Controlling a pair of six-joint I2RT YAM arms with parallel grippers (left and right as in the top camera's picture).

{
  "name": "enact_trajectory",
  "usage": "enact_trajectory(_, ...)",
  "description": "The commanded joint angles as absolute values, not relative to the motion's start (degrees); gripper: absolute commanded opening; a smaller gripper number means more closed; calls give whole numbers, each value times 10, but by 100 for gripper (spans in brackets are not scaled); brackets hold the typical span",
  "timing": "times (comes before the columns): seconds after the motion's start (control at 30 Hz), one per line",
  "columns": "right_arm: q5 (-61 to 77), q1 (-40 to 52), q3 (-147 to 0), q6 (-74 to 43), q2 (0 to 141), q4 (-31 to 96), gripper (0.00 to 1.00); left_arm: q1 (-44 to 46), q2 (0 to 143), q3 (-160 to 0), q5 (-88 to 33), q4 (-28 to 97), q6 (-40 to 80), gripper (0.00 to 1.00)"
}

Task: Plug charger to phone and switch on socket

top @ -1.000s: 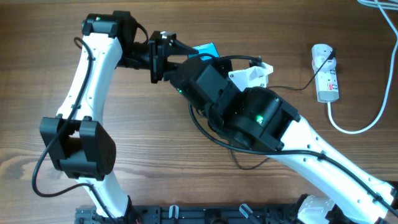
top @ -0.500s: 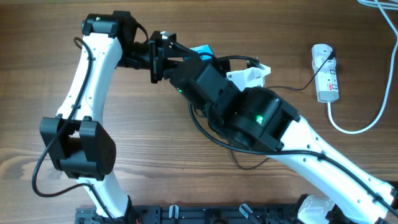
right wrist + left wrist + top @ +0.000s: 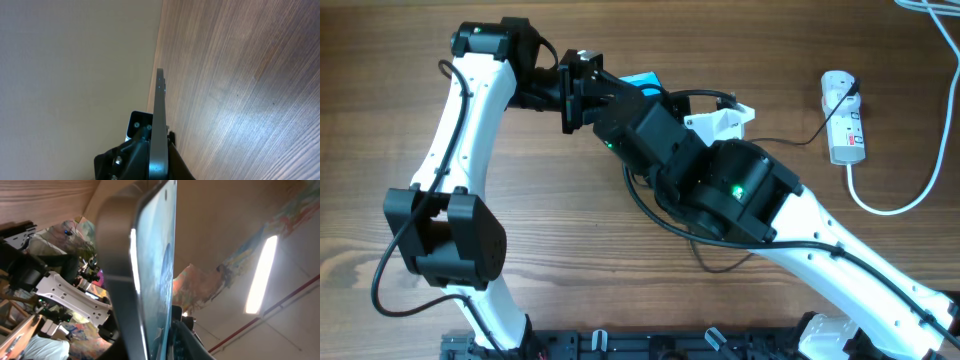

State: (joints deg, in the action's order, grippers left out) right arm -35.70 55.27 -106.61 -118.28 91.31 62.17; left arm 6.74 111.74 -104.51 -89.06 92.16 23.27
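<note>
Now slightly less of the phone [image 3: 642, 78] visible overhead.

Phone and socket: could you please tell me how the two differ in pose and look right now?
The phone is held up on edge, mostly hidden from overhead; the socket lies flat on the table, in plain view. The phone shows cyan; the socket is white. The socket has a black plug in it; none shows in the phone. Both are slim and elongated.

Inventory: one left arm [image 3: 470, 110], one right arm [image 3: 820, 230], one phone [image 3: 645, 80], one socket [image 3: 845, 125], one charger [image 3: 798, 141], one white cord [image 3: 905, 205].
</note>
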Motion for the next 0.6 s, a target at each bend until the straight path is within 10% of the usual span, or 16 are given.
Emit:
enact_trajectory(0.0,-359,554,-1075,-1185,905,620,5,70,1098,-1046,-900,921,229,29)
enact_trajectory(0.57,-363,554,-1075,-1150,917,616,5,70,1098,-1046,-900,921,229,4)
